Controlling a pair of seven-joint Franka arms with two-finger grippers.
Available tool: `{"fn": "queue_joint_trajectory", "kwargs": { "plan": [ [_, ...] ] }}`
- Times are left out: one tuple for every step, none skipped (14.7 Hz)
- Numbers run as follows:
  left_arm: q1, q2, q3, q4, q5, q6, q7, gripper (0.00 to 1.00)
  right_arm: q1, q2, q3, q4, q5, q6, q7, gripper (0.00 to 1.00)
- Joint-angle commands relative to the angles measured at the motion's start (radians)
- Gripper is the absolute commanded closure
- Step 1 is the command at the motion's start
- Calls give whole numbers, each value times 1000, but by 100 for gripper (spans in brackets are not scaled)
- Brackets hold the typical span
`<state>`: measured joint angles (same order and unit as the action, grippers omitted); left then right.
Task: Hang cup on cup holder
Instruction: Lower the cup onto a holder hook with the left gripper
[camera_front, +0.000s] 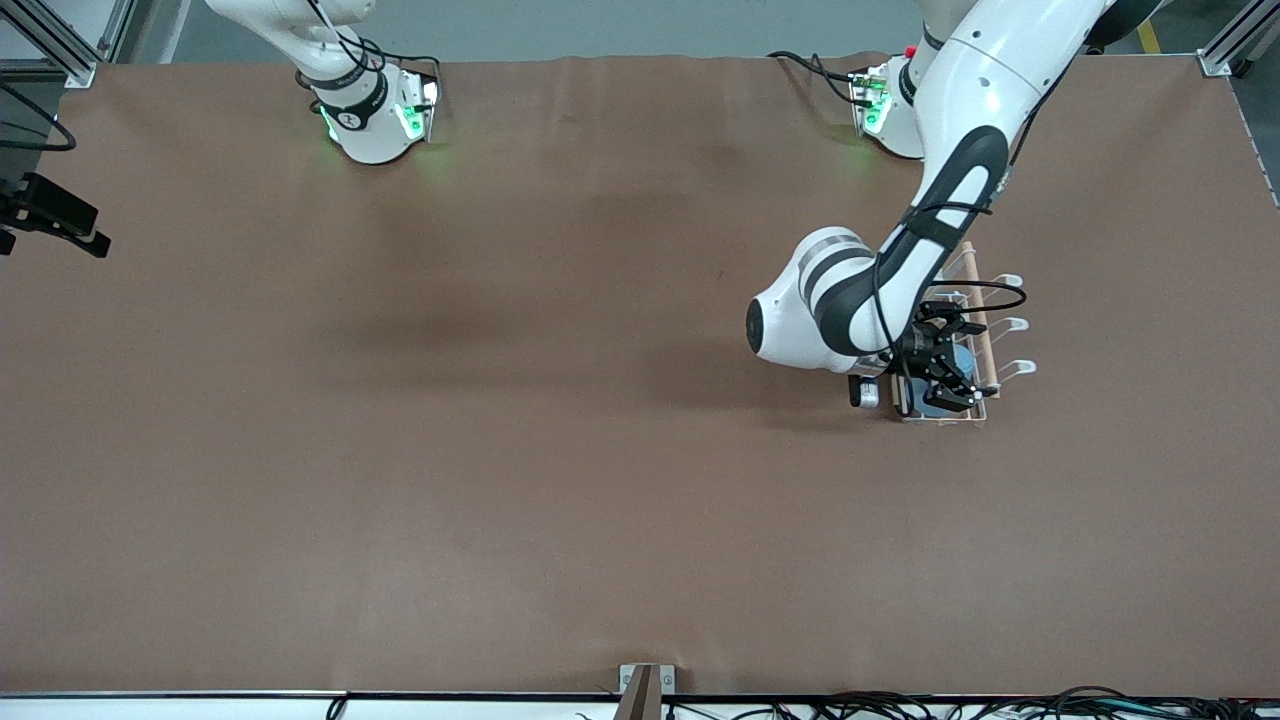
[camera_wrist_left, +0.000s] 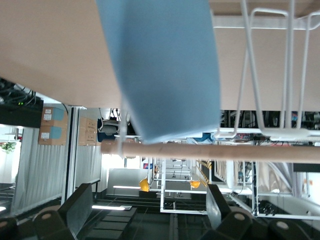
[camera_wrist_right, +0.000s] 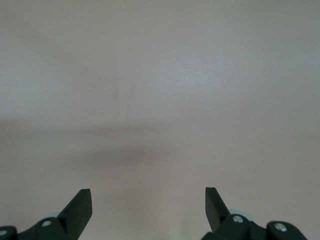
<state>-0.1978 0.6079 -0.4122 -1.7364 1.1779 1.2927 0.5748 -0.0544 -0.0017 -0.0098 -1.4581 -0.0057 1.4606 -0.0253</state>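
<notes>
On the brown table (camera_front: 500, 450), toward the left arm's end, stands the cup holder (camera_front: 1000, 325), a white wire rack with a wooden dowel (camera_wrist_left: 210, 150). The cup (camera_wrist_left: 160, 65) sits upturned on a prong of the cup holder, just beside the dowel; judged light, stiff, smooth-walled, best pinched across its sides. The left pincer (camera_front: 945, 375) hovers over the cup holder, fingers spread, gripping nothing. The right pincer (camera_wrist_right: 148, 210), likewise spread and empty, waits well apart from it.

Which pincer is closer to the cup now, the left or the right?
Left. The left pincer is right at the cup on the cup holder. The right pincer waits over bare table.
</notes>
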Motion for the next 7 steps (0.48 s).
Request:
{"fn": "queue_joint_trajectory", "kwargs": {
  "plan": [
    [12,-46,-8,99,-68,-7,4,0,10,-32,-9,-38,10,15,13,0],
    [12,-56,-8,150,-111,-12,-3,0,10,-32,-9,-38,10,15,13,0],
    [14,-62,-8,206,-160,-13,-21,0,10,-32,-9,-38,10,15,13,0],
    [14,-66,-5,275,-229,-13,-44,0,10,-32,-10,-38,10,15,13,0],
    [15,-69,-2,326,-298,-13,-67,0,10,-31,-9,-38,10,17,13,0],
    [23,-83,-1,371,-363,-13,-108,0,10,-31,-9,-38,10,17,13,0],
    [41,-98,-5,395,-407,-13,-171,0,10,-31,-10,-38,10,17,13,0]
  ]
}}
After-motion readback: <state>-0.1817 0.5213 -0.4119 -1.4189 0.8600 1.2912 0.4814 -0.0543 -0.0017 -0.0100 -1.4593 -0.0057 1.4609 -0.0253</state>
